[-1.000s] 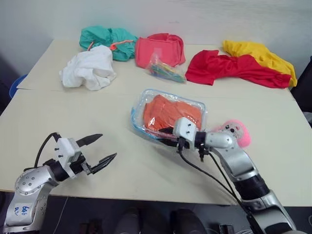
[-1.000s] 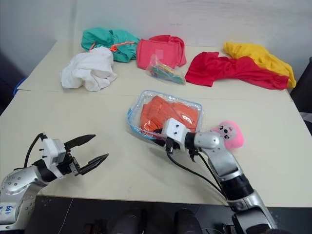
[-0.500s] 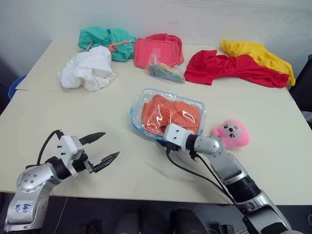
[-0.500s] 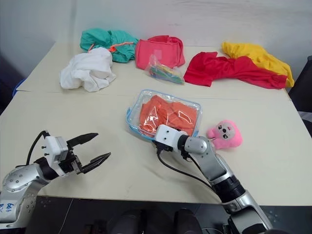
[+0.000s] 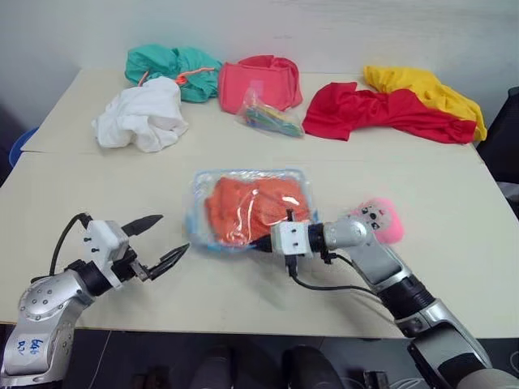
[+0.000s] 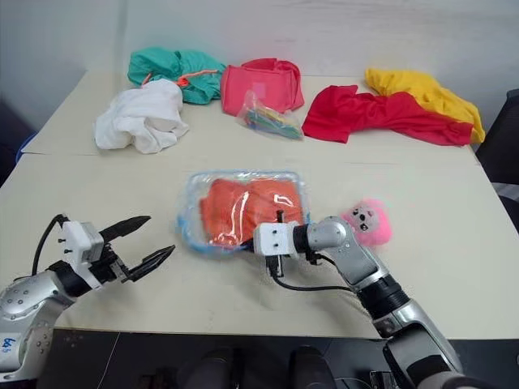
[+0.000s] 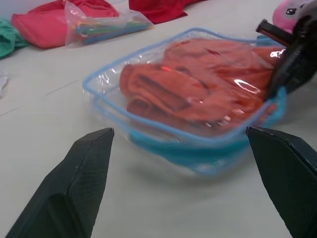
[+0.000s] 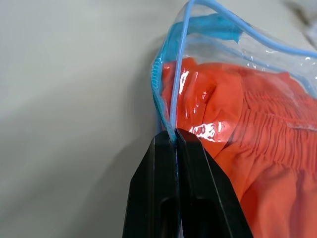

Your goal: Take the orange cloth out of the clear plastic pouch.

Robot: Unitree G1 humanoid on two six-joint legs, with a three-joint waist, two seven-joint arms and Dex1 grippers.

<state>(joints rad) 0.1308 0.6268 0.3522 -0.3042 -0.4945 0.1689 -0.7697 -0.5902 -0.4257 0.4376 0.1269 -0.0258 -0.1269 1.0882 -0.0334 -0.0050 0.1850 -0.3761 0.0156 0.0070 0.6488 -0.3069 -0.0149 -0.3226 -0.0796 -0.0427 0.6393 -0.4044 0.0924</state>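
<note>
Nearest, left: left gripper (image 5: 162,245), fingers spread wide, nothing held, aimed across the table (image 5: 73,203) at the pouch.

Centre: right gripper (image 8: 175,136), fingers pressed together on the blue-trimmed near edge of the clear plastic pouch (image 5: 247,209).

Within the pouch: orange cloth (image 5: 243,207), folded, fully enclosed; removal is judged not begun, opening and extraction outstanding.

Right of the pouch: pink plush toy (image 5: 379,220).

Far row, left to right: white cloth (image 5: 138,117), teal cloth (image 5: 170,65), coral-pink cloth (image 5: 259,81), small bag of colourful items (image 5: 268,117), red garment (image 5: 381,112), yellow cloth (image 5: 426,93).
</note>
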